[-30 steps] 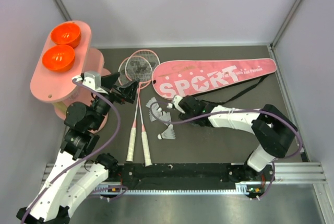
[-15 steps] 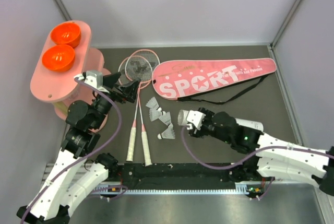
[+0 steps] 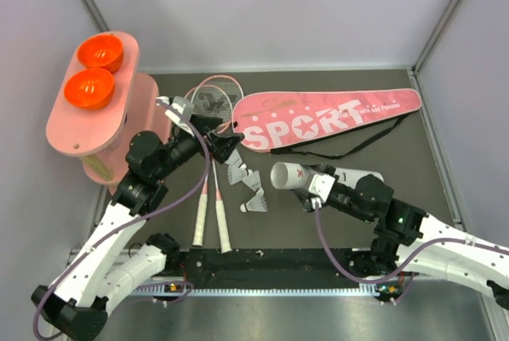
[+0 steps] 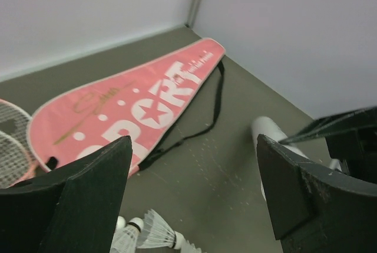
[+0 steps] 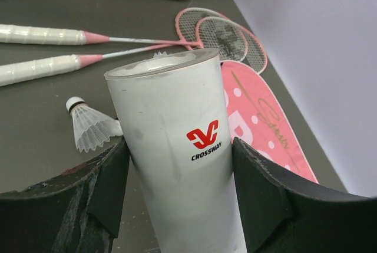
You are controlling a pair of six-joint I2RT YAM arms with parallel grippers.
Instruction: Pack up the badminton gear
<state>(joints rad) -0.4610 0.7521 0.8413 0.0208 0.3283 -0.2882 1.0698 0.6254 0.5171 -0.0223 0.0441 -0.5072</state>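
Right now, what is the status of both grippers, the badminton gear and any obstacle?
Left gripper open, empty, near the small white feather shuttlecocks. Right gripper shut on the long white cardboard tube. Nothing between tube and shuttlecocks.

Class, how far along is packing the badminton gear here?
Done: nothing looks packed. In hand: the right pincer grips the long white cardboard tube; the left pincer is open near the small white feather shuttlecocks. Left: these and two pink-framed rackets lie loose on the table, outside the pink racket-shaped "SPORT" bag.
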